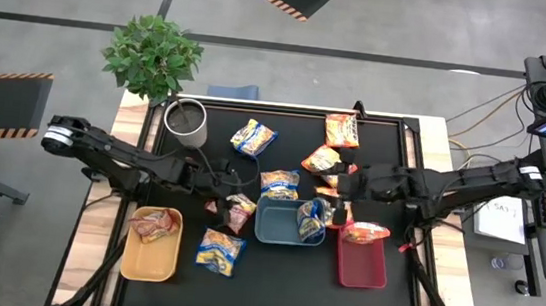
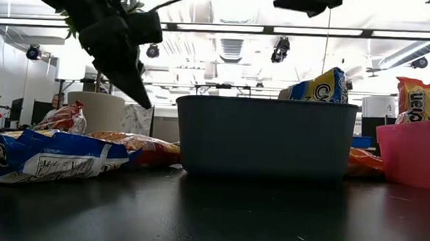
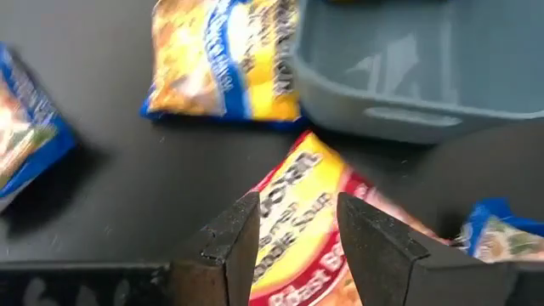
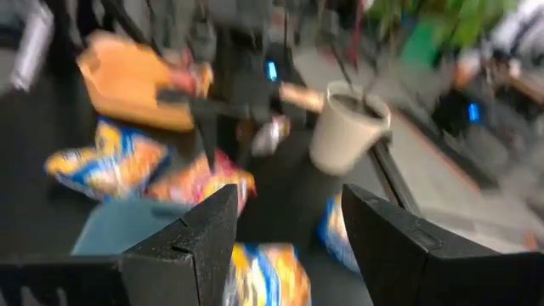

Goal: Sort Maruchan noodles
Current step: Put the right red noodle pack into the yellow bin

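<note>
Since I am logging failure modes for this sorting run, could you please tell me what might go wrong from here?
1. The left pincer stands open over a red packet whose far end lies right by the blue tray; closing off-centre might drag it against the tray wall.
2. A blue-and-yellow packet leans on the blue tray's rim rather than lying flat, so it could tip out.
3. The right pincer hangs open over the orange packets beyond that tray; the arms might crowd each other.

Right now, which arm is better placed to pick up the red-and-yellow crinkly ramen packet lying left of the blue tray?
Left. The left gripper hangs open directly over the red-and-yellow crinkly ramen packet, fingers on either side of it. The right gripper, also open, sits beyond the far end of the blue plastic tray, near the orange packets.
</note>
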You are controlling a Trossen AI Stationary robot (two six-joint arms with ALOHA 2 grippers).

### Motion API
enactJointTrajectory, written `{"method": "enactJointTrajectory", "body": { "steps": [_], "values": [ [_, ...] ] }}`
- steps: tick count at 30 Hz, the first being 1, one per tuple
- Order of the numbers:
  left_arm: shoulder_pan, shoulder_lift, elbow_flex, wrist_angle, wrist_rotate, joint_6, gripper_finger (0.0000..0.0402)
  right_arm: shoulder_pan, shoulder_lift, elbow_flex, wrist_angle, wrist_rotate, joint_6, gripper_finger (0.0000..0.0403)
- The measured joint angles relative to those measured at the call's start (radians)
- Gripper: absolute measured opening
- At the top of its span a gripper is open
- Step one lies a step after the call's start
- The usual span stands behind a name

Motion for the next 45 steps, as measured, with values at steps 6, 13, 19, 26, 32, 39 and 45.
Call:
{"method": "enactJointTrajectory", "body": {
  "steps": [6,13,19,26,32,39,45],
  "values": [
    [0.038,-0.004,0.001,-0.061,0.058,-0.088,0.0152,-0.092,-0.08,-0.091,0.079,-0.13,-0.036,0.0201],
    [0.048,-0.004,0.0,-0.113,0.058,-0.172,0.0214,-0.178,-0.096,-0.14,0.079,-0.191,-0.042,0.0201],
    [0.048,-0.004,-0.002,-0.151,0.058,-0.13,0.025,-0.205,-0.097,-0.14,0.078,-0.198,-0.032,0.0201],
    [0.049,-0.004,-0.035,-0.152,0.058,-0.091,0.0249,-0.206,-0.098,-0.14,0.079,-0.241,-0.042,0.0201],
    [0.049,-0.005,-0.065,-0.112,0.039,-0.092,0.0243,-0.206,-0.098,-0.136,0.078,-0.243,-0.05,0.0201],
    [0.051,-0.005,-0.101,-0.043,0.023,-0.103,0.0242,-0.206,-0.098,-0.136,0.078,-0.242,-0.057,0.0201],
    [0.051,-0.005,-0.153,0.044,0.022,-0.123,0.0242,-0.206,-0.098,-0.136,0.078,-0.242,-0.067,0.0201]
  ]
}}
